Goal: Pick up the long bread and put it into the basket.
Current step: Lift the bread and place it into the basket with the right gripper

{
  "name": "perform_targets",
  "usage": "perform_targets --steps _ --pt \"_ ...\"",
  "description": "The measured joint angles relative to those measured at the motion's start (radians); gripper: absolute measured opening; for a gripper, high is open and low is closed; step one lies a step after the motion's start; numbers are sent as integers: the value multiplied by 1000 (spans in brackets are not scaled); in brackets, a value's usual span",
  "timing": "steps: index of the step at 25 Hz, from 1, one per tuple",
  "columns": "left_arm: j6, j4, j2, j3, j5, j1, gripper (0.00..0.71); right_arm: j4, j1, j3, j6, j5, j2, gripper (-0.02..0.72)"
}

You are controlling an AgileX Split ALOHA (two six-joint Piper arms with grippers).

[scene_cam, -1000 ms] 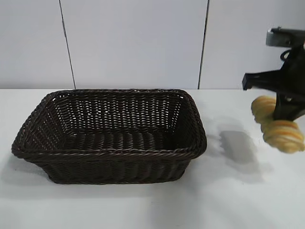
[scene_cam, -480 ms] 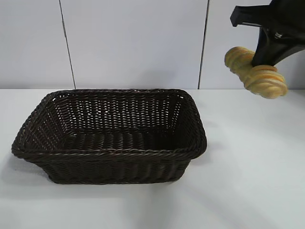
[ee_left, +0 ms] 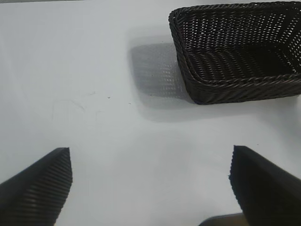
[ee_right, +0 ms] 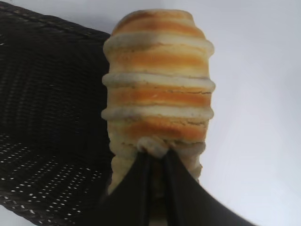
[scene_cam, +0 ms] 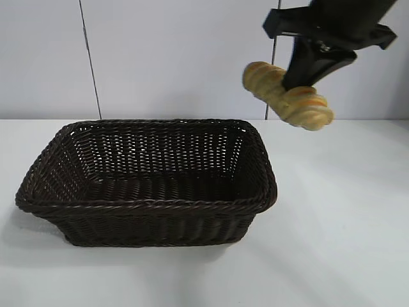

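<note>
The long bread (scene_cam: pixel 287 96), golden with orange-brown crosswise ridges, hangs in the air above and just right of the basket's right end. My right gripper (scene_cam: pixel 300 82) is shut on it, pinching its middle from above; the pinch shows close up in the right wrist view (ee_right: pixel 155 150) with the bread (ee_right: pixel 157 80) reaching past the fingers. The dark brown wicker basket (scene_cam: pixel 38 176) stands on the white table at centre left, with nothing inside. My left gripper (ee_left: pixel 150 183) is open over bare table, away from the basket (ee_left: pixel 188 82).
The white tabletop (scene_cam: pixel 339 224) stretches to the right of and in front of the basket. A pale panelled wall (scene_cam: pixel 179 57) stands behind the table.
My right gripper has lifted the long bread from near the table at the far right, up and leftward toward the basket. The left gripper stays still.
</note>
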Motion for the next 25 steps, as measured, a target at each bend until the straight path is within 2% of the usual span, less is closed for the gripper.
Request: perform_targets --steps 3,5,7,9,14,21,23,25 --pt "0 0 0 0 0 0 654 0 43 -48 -172 2 61 32" --pt "0 0 0 0 0 0 654 -1 58 -67 -262 1 106 32" --pt "0 0 0 0 0 0 654 -1 63 -73 -326 -6 142 32" --pt "0 0 0 0 0 0 654 5 63 -73 -363 -24 175 32" --pt "0 0 0 0 0 0 654 13 63 -73 -413 -41 226 32" --pt "0 1 0 0 0 0 654 16 63 -73 -420 -47 263 35" --pt "0 1 0 0 0 0 654 18 63 -73 -420 -37 263 90" --pt "0 1 0 0 0 0 654 20 63 -77 -420 -23 263 233"
